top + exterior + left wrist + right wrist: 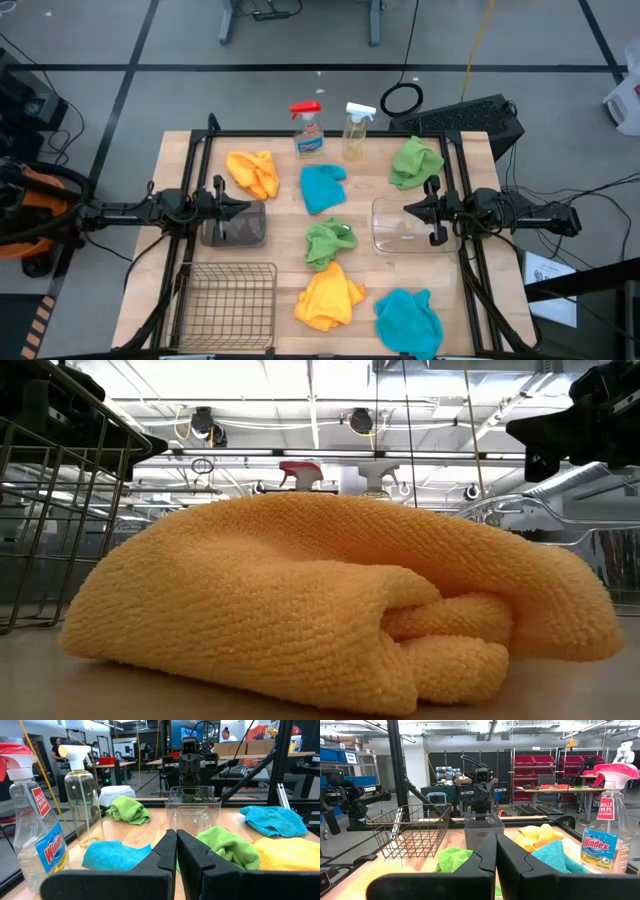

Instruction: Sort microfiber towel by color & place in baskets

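Observation:
Several microfiber towels lie loose on the wooden table. Two are yellow (253, 172) (330, 297), two are green (415, 162) (330, 243), and two are teal (323, 187) (408, 320). A smoky grey tub (237, 224) stands at the left, a clear tub (405, 226) at the right, and a wire basket (228, 300) at the near left. My left gripper (176, 837) is shut and level, over the grey tub (483, 827). My right gripper (496, 840) is shut over the clear tub (194, 810). Neither holds anything.
Two spray bottles (308, 128) (357, 130) stand at the table's far edge, between the far yellow and far green towels. A dark frame (330, 136) runs along the table's sides. In the low view the near yellow towel (300, 600) fills the picture.

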